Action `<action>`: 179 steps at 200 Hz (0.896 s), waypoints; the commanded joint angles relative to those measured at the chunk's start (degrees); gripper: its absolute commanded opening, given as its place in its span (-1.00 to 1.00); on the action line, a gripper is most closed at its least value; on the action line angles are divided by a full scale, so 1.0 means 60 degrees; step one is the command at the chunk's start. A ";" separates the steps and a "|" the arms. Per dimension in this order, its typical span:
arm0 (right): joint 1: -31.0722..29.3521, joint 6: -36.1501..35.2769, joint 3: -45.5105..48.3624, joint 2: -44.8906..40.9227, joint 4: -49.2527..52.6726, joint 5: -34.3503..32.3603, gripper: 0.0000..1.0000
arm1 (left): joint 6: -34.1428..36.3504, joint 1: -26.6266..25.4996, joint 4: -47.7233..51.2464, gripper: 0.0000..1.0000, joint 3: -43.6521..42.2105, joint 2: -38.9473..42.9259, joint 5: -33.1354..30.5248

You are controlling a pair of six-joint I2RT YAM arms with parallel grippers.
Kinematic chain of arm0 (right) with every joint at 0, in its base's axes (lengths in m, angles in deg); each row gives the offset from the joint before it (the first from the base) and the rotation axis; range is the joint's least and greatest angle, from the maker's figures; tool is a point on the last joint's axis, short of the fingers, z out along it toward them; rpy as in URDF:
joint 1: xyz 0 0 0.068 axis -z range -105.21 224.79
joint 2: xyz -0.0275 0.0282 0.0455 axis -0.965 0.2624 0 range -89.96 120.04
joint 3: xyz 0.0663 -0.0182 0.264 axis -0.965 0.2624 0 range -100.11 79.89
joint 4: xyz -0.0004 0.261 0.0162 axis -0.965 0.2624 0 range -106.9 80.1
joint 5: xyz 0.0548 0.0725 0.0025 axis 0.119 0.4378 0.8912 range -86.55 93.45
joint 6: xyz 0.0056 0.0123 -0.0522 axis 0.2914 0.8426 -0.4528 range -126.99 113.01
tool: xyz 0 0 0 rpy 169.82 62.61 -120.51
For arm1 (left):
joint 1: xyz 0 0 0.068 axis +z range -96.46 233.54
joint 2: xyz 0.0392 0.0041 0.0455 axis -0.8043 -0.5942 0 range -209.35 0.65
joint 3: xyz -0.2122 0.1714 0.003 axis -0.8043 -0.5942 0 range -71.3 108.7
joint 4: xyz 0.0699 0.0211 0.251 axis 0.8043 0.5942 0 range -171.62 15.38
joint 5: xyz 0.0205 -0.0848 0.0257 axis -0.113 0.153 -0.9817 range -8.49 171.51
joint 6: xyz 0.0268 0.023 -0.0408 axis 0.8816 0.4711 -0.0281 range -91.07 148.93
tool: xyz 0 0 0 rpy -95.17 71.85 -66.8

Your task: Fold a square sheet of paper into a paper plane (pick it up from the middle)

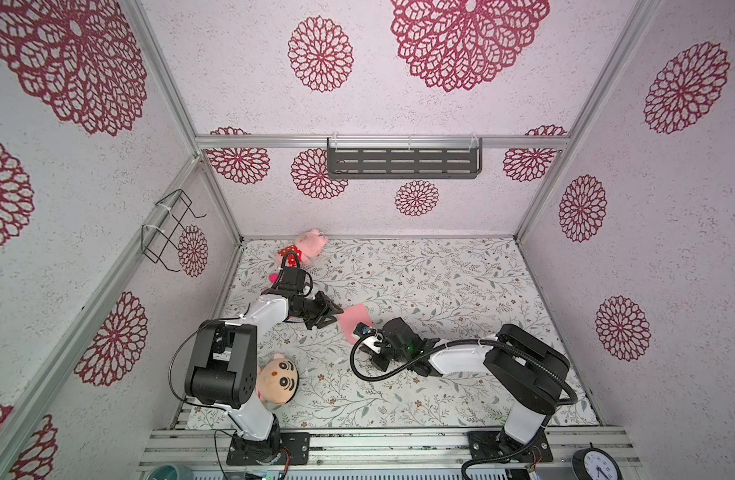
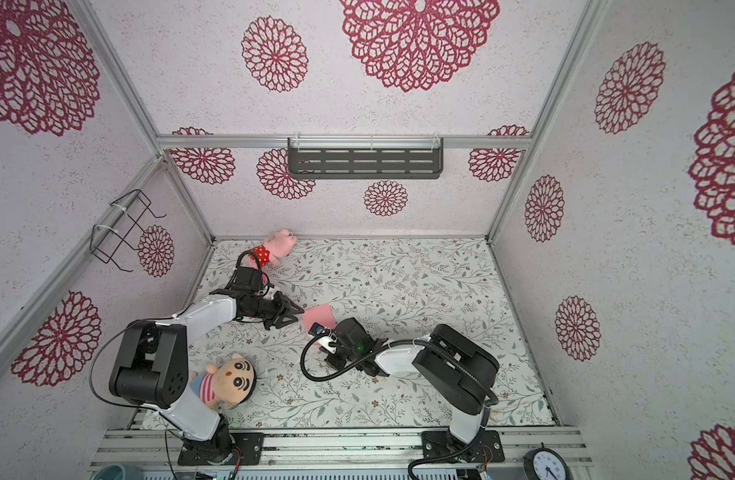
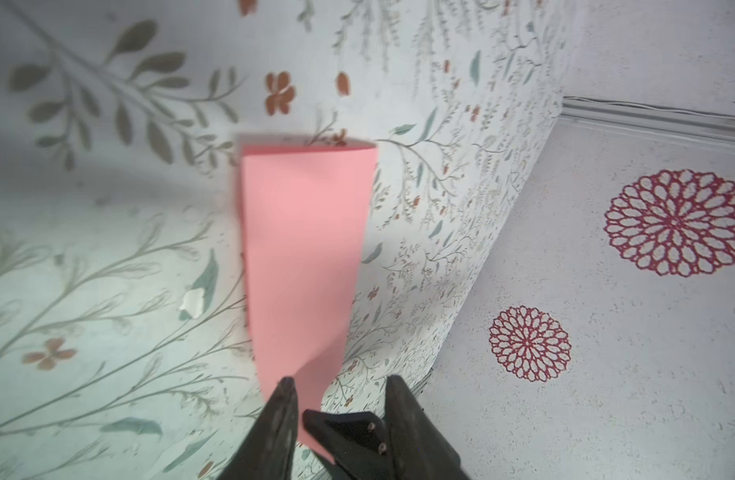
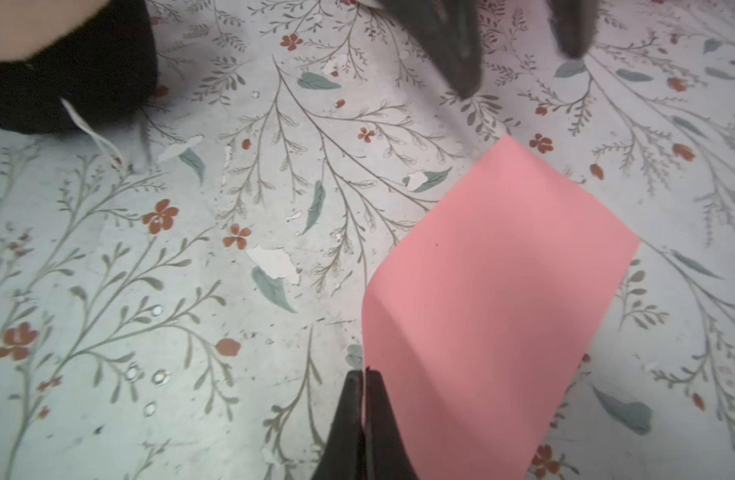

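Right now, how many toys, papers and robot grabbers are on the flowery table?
Plush toys: 3, a pink plush, a boy doll and a toy mostly hidden under the left arm.
Pink paper: 1.
Grippers: 2, left gripper and right gripper.
Total: 6.

left end effector parted, right end effector closed

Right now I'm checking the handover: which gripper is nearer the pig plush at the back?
Left. The left gripper is just in front of the pig plush; the right gripper sits farther forward, beyond the paper.
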 commanded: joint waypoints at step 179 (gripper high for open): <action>0.0080 0.2044 -0.0283 0.0012 0.0033 -0.0377 -1.00 | 0.1865 -0.1904 0.2205 -0.90 0.2087 -0.3194 -0.2401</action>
